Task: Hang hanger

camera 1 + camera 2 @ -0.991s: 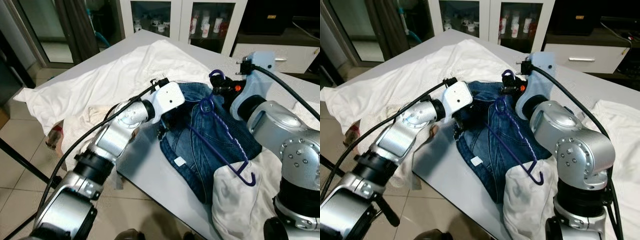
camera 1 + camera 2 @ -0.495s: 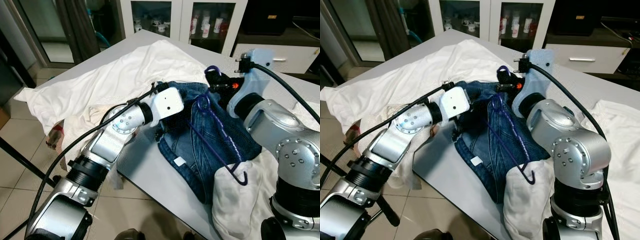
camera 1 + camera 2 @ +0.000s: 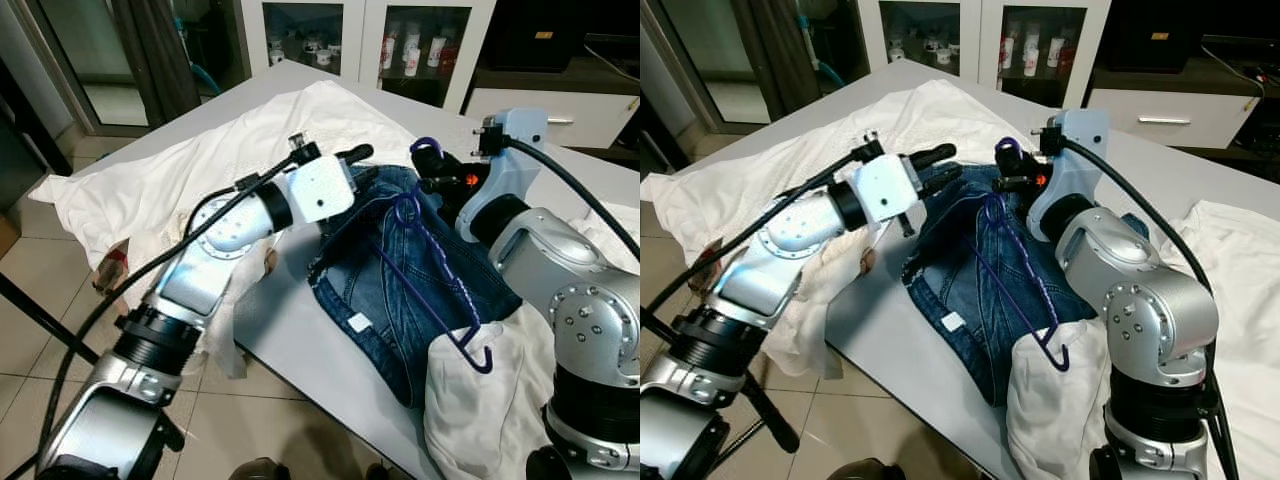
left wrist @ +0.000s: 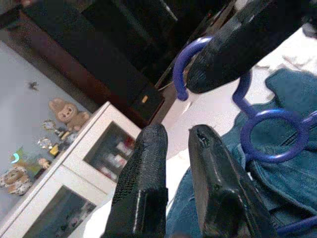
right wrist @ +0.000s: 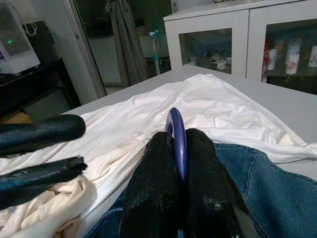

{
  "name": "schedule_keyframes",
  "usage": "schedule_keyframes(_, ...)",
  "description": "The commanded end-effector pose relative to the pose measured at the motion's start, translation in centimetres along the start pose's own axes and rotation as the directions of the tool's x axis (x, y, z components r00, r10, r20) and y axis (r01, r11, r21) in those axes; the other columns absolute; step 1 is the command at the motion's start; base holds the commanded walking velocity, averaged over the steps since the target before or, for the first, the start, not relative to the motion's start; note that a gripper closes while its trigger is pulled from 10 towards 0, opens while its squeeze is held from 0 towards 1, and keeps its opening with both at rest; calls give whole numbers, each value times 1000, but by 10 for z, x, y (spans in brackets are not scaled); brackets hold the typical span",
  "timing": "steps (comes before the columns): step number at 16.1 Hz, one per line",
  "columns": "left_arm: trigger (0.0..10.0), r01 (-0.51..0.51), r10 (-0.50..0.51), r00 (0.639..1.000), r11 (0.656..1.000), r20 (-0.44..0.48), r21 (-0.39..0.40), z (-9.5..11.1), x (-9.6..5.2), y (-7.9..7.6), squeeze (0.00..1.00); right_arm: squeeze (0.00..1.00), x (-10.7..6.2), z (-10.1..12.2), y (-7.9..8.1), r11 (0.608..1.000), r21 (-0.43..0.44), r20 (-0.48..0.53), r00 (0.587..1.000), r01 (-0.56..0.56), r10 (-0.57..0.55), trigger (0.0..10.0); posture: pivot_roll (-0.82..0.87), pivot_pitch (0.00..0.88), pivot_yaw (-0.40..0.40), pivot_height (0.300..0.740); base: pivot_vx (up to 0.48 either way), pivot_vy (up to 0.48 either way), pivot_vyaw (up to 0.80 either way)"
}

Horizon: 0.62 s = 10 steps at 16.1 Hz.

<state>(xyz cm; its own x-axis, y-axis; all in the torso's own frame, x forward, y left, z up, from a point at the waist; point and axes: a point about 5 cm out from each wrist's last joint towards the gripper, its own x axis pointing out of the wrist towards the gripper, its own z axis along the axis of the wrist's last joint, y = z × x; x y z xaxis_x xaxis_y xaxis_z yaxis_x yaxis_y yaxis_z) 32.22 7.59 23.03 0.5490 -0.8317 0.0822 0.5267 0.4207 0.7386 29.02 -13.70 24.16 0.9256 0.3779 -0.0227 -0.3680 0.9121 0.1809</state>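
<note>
Right pincer (image 3: 1008, 158) pinches the hanger (image 3: 1015, 262) by its hook above the jeans (image 3: 970, 290) on the table (image 3: 880, 340); left pincer (image 3: 937, 166) hovers narrow, empty. Hanger looks light, stiff, slippery; hook's the hold.

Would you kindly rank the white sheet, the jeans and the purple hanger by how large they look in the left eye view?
1. White sheet
2. Jeans
3. Purple hanger, pinched at its hook by the right gripper.

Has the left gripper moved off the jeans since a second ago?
Yes. The left gripper has risen from low on the jeans to their upper edge, toward the cabinet, nearer the hanger hook held by the right gripper.
</note>
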Motion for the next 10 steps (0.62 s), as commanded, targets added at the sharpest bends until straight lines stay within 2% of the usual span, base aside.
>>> schedule_keyframes(1,10000,9,-9,1000,1000,20,-9,2,-5,3,0,0,0,-3,-2,1000,-1,4,1000,-1,1,10000,-42,31,6,740,0,0,0)
schedule_keyframes(2,10000,50,-46,998,995,46,-84,3,-12,5,0,0,-1,-6,-3,1000,-20,6,1000,-15,15,10000,-42,31,6,740,0,0,0)
schedule_keyframes(3,10000,116,-114,993,985,26,-131,-5,-27,9,0,0,-4,-13,1,992,-92,-4,996,-88,88,10000,-38,35,3,740,0,0,0)
schedule_keyframes(4,10000,116,-119,993,983,-11,-141,-12,-32,13,0,0,-6,-13,3,987,-110,-2,993,-114,114,10000,-38,35,3,740,0,0,0)
schedule_keyframes(5,10000,129,-142,986,983,-92,-132,-27,-46,20,0,0,-10,-13,6,978,-130,17,986,-163,167,10000,-38,35,3,740,0,0,0)
schedule_keyframes(6,10000,136,-152,981,982,-123,-130,-32,-52,22,0,0,-11,-12,7,974,-138,28,982,-181,187,10000,-38,35,3,740,0,0,0)
schedule_keyframes(7,10000,205,-231,949,969,-213,-135,-43,-70,23,0,0,-15,-8,10,959,-164,69,968,-229,243,10000,-35,35,-1,740,0,0,0)
schedule_keyframes(10,10000,286,-312,891,950,-331,-127,-56,-92,20,0,0,-23,0,12,937,-187,134,938,-294,321,10000,-26,34,-2,740,0,0,0)
